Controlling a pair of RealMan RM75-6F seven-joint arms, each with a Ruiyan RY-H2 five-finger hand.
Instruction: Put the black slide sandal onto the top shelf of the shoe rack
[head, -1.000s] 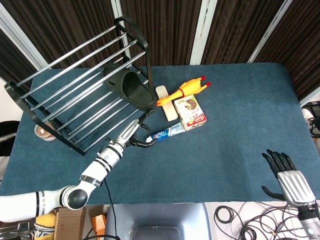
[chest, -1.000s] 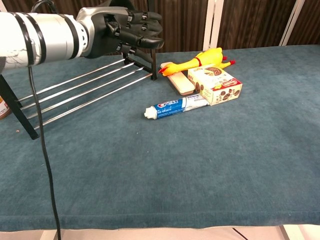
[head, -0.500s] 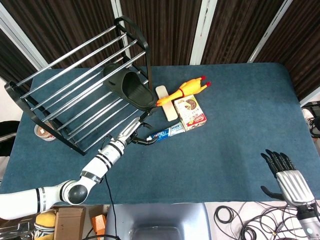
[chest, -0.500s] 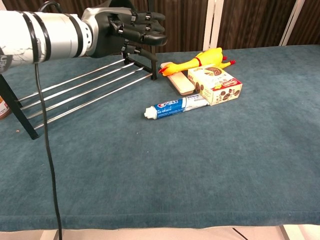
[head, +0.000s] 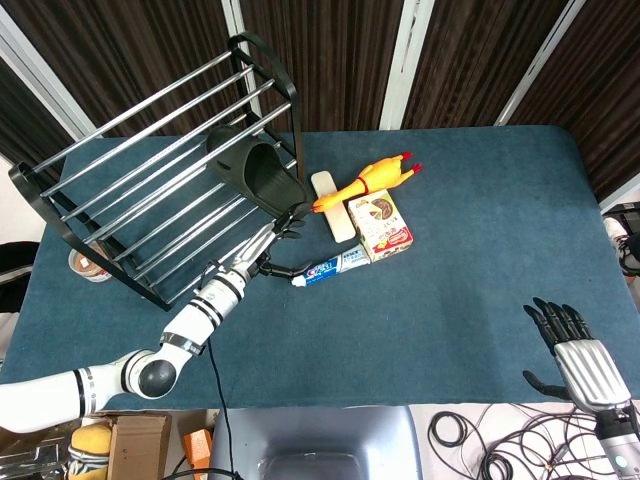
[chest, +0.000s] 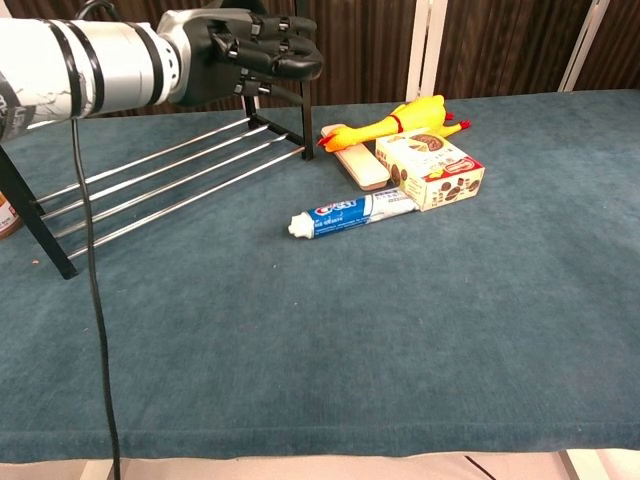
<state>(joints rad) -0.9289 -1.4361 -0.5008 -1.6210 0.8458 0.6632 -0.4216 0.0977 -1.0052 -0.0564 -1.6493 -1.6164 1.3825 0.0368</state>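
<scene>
The black slide sandal (head: 256, 176) lies across the chrome bars of the black shoe rack (head: 120, 150) near its right end; which tier carries it I cannot tell. My left hand (head: 268, 243) hovers just below the sandal's lower end, fingers spread towards it and holding nothing. In the chest view the same left hand (chest: 255, 52) hangs above the rack's low bars (chest: 170, 185), and part of the sandal shows at the top edge of that frame. My right hand (head: 572, 345) is off the table's near right corner, fingers straight and empty.
A toothpaste tube (head: 330, 268), a snack box (head: 381, 225), a yellow rubber chicken (head: 365, 180) and a pale wooden piece (head: 331, 215) lie just right of the rack. A small bowl (head: 88, 268) sits at the table's left edge. Cables hang by the right hand.
My left hand has moved up and away from the toothpaste tube, closer to the sandal's lower end. The sandal and my right hand have stayed put.
</scene>
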